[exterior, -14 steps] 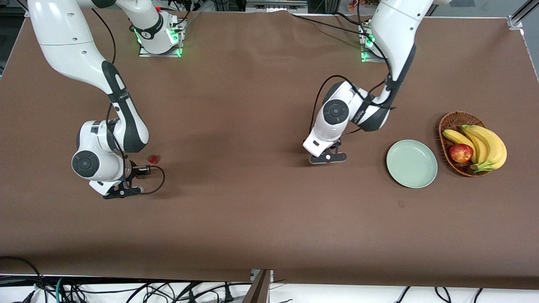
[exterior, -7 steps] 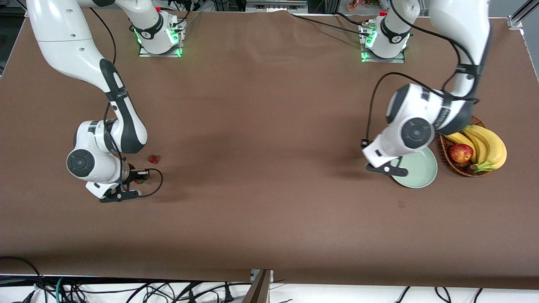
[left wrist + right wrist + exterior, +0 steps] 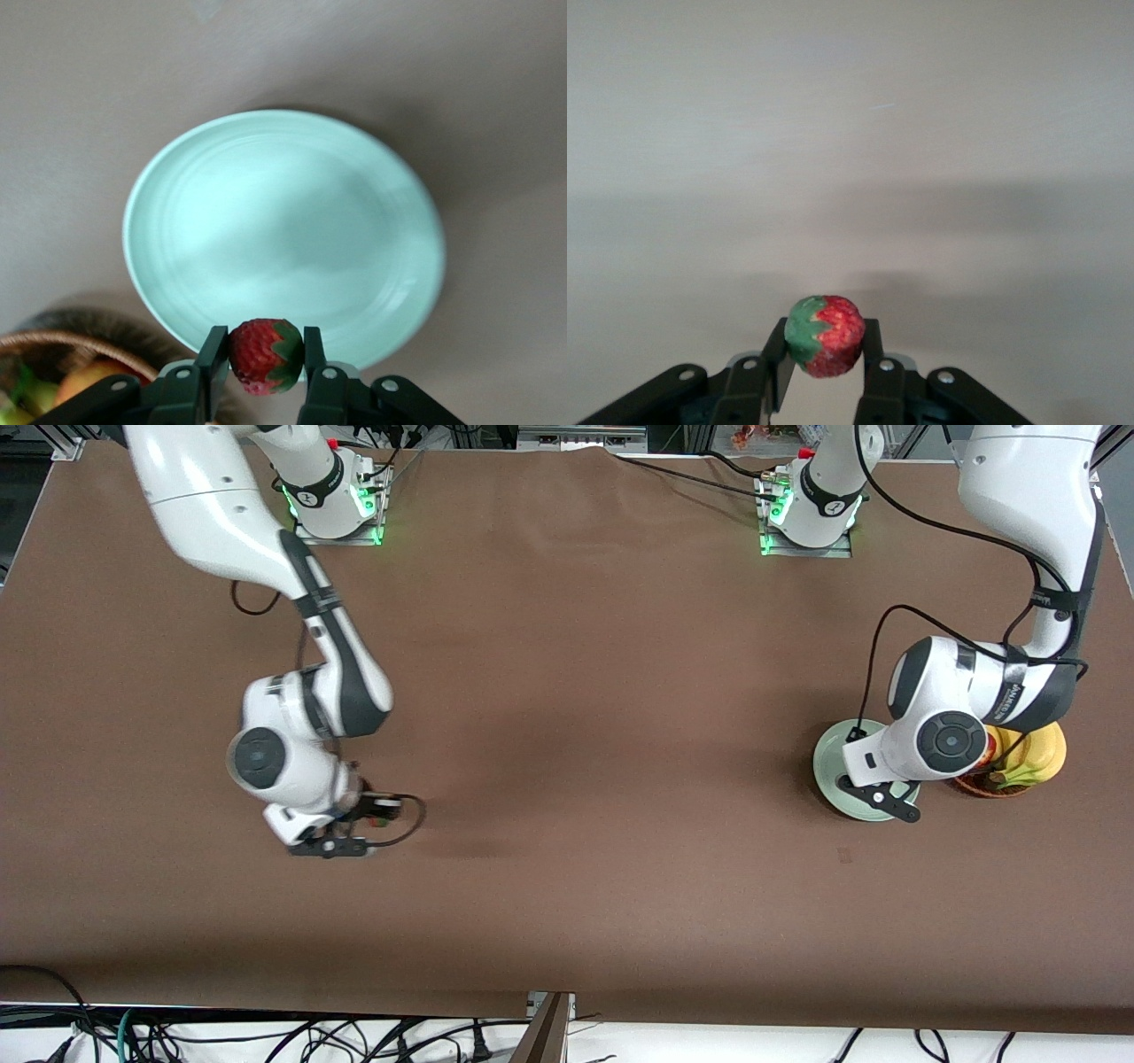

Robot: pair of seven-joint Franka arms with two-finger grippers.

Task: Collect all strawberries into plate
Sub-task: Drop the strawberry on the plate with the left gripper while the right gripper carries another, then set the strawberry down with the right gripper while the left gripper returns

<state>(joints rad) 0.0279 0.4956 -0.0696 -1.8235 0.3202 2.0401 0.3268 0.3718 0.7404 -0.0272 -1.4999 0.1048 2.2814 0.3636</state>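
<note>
i read no clear lettering. my left gripper (image 3: 260, 359) hangs over the empty mint plate (image 3: 283, 221), clenched on a strawberry (image 3: 265, 354). my right gripper (image 3: 824, 363) is up over bare table, pinching another strawberry (image 3: 824, 335). basket (image 3: 979, 785) beside the plate holds bananas (image 3: 1032, 755).

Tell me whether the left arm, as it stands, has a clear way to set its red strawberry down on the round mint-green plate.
Probably yes: the left gripper holds the red strawberry over the bare mint-green plate, near its rim; nothing lies between them.
</note>
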